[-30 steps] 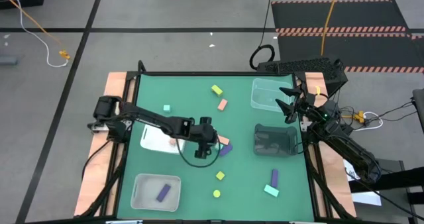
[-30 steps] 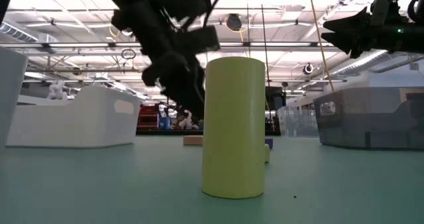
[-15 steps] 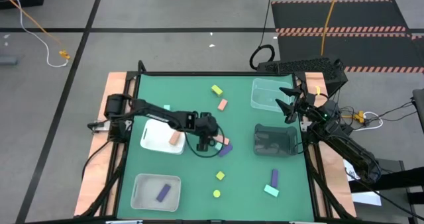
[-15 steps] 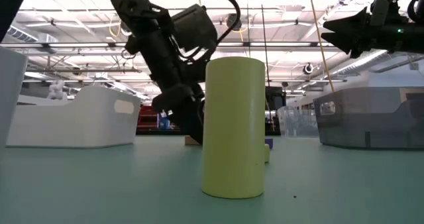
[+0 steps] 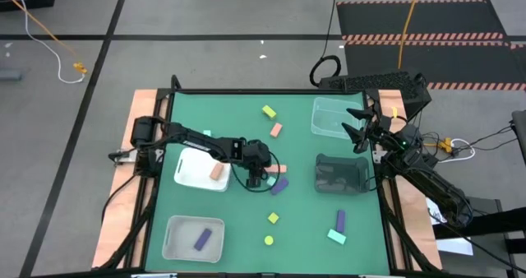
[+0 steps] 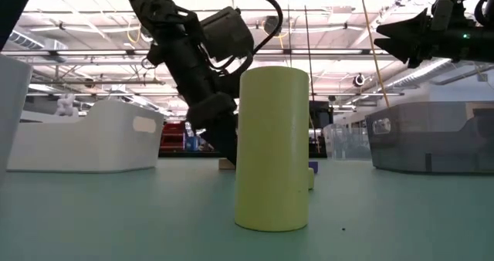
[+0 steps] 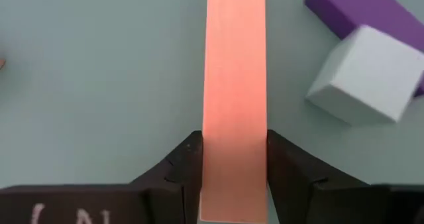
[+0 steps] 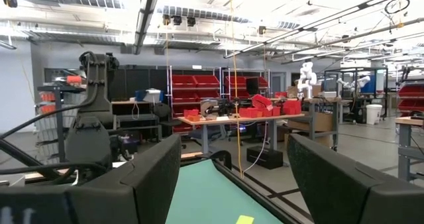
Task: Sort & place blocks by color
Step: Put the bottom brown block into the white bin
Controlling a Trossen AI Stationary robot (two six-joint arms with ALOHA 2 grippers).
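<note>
My left gripper (image 5: 258, 179) is down at mid-table, shut on a long salmon bar (image 7: 234, 65) that reaches from the fingers toward the table's right. Just beyond it, a pale cube (image 7: 361, 75) leans on a purple block (image 5: 279, 186). The white tray (image 5: 191, 176) holds a salmon block (image 5: 217, 171). A clear tray (image 5: 182, 229) holds a purple bar (image 5: 203, 239). Loose on the mat are yellow (image 5: 269, 112), salmon (image 5: 276, 130) and mint (image 5: 206, 135) blocks, and several more lie near the table's near edge. My right gripper (image 5: 357, 130) waits open at the right edge. My left gripper pinches the salmon bar's end (image 7: 234, 128) nearest the table's left between its two fingers (image 7: 179, 177), one on each long side. The fingers slant down from the table's left. In the low view the bar (image 6: 226, 164) lies flat on the mat.
A dark tray (image 5: 341, 173) and a clear tray (image 5: 337, 116) stand on the right half. A yellow cylinder (image 6: 272, 149) stands near the near edge, close to the low camera. Nearby lie a yellow cube (image 5: 273, 218), a purple bar (image 5: 340, 220) and a mint block (image 5: 336, 237).
My left arm has swung toward the far edge, uncovering the white tray and its salmon block. Its gripper has come down to the mat at the salmon bar. My right arm has kept still.
</note>
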